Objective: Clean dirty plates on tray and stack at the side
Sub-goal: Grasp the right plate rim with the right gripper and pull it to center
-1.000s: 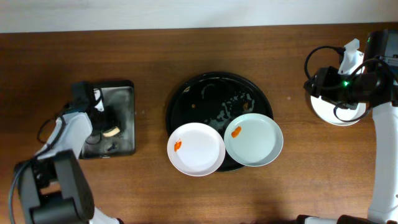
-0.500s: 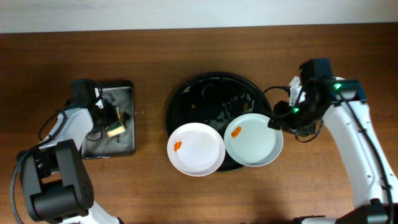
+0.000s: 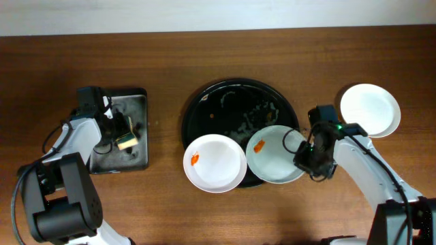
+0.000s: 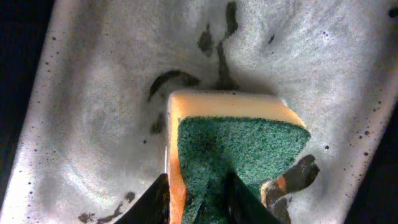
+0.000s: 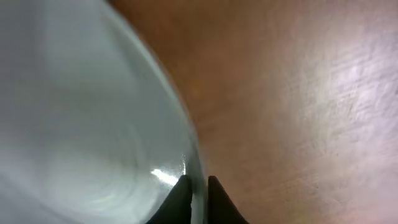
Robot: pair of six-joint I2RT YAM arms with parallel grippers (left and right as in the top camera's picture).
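Note:
The black tray (image 3: 225, 109) sits mid-table. Two plates with orange smears overlap its front rim: the left plate (image 3: 214, 163) and the right plate (image 3: 272, 156). A third, clean plate (image 3: 370, 110) lies on the table at the far right. My right gripper (image 3: 306, 158) is at the right plate's right rim. In the right wrist view the right gripper (image 5: 198, 185) has its jaws closed astride that plate's (image 5: 81, 112) rim. My left gripper (image 3: 117, 134) is shut on a yellow-green sponge (image 3: 125, 142). In the left wrist view the left gripper (image 4: 196, 190) pinches the sponge (image 4: 242, 143).
A small rectangular dark metal tray (image 3: 133, 160) lies at the left under the sponge. Its wet, speckled floor (image 4: 93, 124) shows in the left wrist view. Bare wood table (image 5: 311, 93) lies right of the gripped plate.
My right arm has left the clean plate at the far right, swung down and left, and closed on the right smeared plate's rim. The left arm has barely moved.

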